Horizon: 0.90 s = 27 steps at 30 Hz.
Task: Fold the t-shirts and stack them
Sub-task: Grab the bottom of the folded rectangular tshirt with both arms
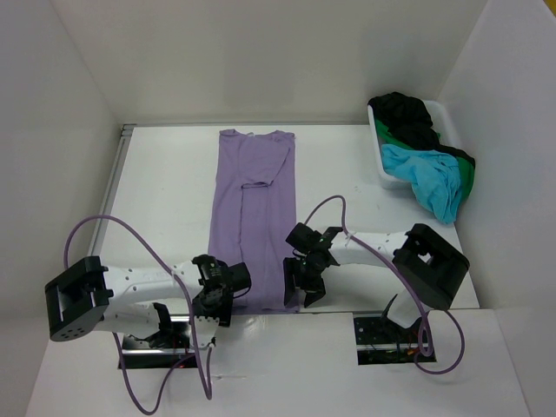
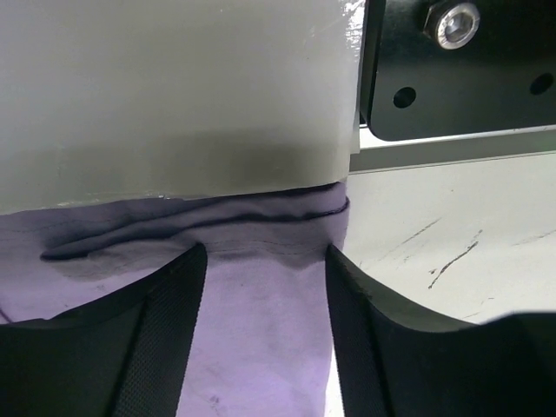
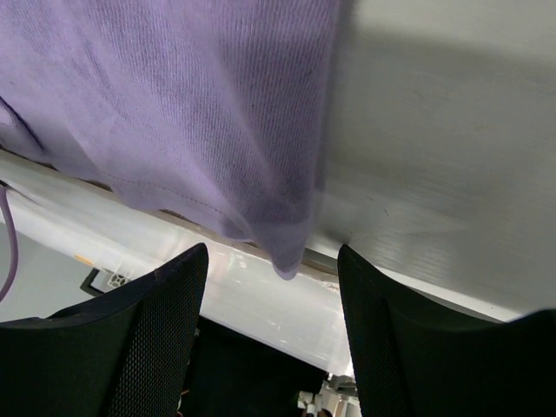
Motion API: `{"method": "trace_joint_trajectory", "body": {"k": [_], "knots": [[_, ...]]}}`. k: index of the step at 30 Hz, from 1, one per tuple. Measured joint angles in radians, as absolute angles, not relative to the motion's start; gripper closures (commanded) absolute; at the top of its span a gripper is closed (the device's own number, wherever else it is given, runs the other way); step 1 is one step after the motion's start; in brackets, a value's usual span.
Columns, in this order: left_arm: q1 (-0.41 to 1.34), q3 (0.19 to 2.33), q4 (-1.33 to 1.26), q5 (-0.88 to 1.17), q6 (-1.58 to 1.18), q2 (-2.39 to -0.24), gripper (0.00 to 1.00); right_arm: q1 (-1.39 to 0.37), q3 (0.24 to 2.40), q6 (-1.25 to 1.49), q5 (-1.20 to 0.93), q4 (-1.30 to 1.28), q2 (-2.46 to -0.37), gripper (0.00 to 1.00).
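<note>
The lavender shirt (image 1: 252,208) lies as a long strip on the surface (image 1: 165,200), running from 12 to 6 o'clock. At 2 o'clock the white bin (image 1: 380,165) holds the black shirt (image 1: 408,113), turquoise shirt (image 1: 430,178) and green shirt (image 1: 466,178). Nothing blocks either arm. The left tool (image 1: 213,300) stands wide at the hem's 7 o'clock corner and the right tool (image 1: 306,282) stands wide at 5 o'clock. Only the wrist views show cloth between the parted fingers (image 2: 165,330), unclamped, and the corner drooping over the edge.
</note>
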<state>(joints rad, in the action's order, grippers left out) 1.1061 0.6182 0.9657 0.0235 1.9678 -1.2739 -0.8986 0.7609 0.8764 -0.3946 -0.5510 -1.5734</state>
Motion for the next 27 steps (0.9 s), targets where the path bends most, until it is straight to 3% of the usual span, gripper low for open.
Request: {"method": "trace_joint_trajectory", "body": {"k": [9,11,14,18,19,27], "knots": [[1.106,0.617,0.97,0.031,1.965,-1.274,0.89,-0.899,0.761,0.886,-0.385,-0.551,-1.573,0.38],[1.106,0.617,0.968,0.032,1.966,-1.274,0.96,-0.899,0.761,0.886,-0.383,-0.551,-1.573,0.41],[1.106,0.617,0.96,0.04,1.954,-1.276,0.98,-0.899,0.76,0.884,-0.371,-0.55,-1.574,0.55],[1.106,0.62,0.938,0.056,1.892,-1.29,1.0,-0.899,0.758,0.866,-0.351,-0.549,-1.581,0.85],[1.106,0.622,0.933,0.06,1.864,-1.293,1.0,-0.899,0.758,0.862,-0.348,-0.549,-1.586,0.97],[1.019,0.687,0.885,0.13,1.628,-1.341,1.0,-0.899,0.788,0.818,-0.344,-0.575,-1.596,1.0]]}}
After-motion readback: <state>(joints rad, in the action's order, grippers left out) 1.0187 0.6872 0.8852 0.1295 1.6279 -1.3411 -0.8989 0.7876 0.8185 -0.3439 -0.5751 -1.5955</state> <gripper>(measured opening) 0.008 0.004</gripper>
